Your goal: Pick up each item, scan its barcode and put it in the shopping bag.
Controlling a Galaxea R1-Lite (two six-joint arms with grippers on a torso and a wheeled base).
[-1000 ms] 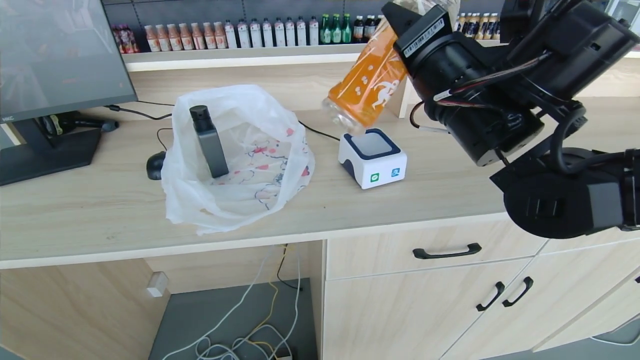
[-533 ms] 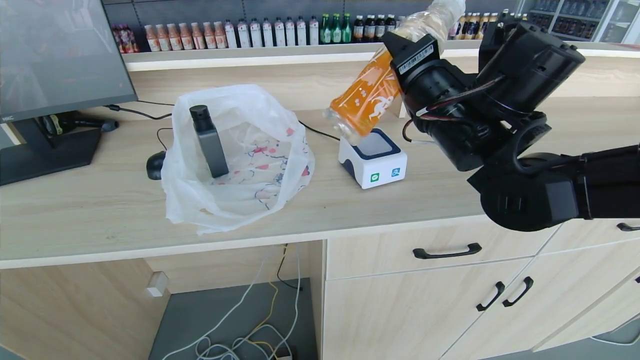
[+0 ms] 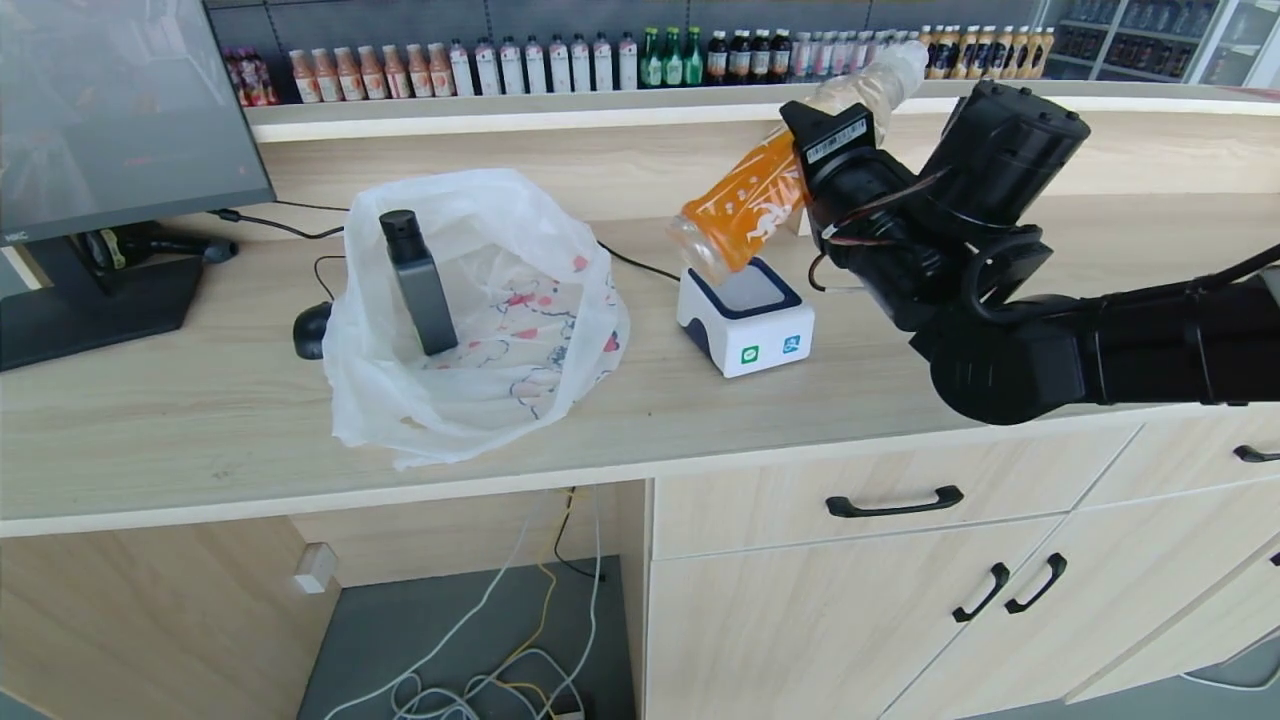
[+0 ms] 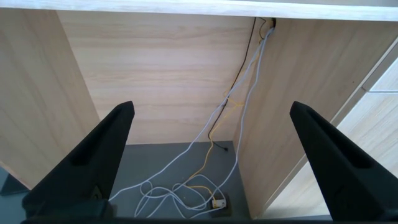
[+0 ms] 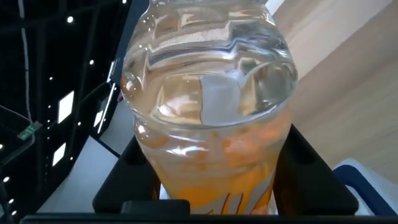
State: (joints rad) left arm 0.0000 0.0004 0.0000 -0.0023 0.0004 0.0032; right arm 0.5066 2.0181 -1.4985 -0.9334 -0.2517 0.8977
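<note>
An orange drink bottle (image 3: pixel 750 205) hangs tilted over the white barcode scanner (image 3: pixel 745 316), its base just above the scanner's dark window. My right gripper (image 3: pixel 815 165) is shut on the bottle's middle. In the right wrist view the bottle (image 5: pixel 214 130) sits between the two black fingers, its clear end toward the camera. A white plastic shopping bag (image 3: pixel 480 310) lies open on the counter left of the scanner, with a dark grey bottle (image 3: pixel 417 283) standing in it. My left gripper (image 4: pixel 211 162) hangs open under the counter, facing loose cables.
A monitor (image 3: pixel 110 110) on a black stand is at the far left, with a black mouse (image 3: pixel 310 330) beside the bag. A shelf of drink bottles (image 3: pixel 600 60) runs along the back. Drawers with black handles (image 3: pixel 895 503) sit below the counter edge.
My right arm has moved down and away from the camera with the bottle. The bottle has tilted flatter, its base now closer to the scanner window.
</note>
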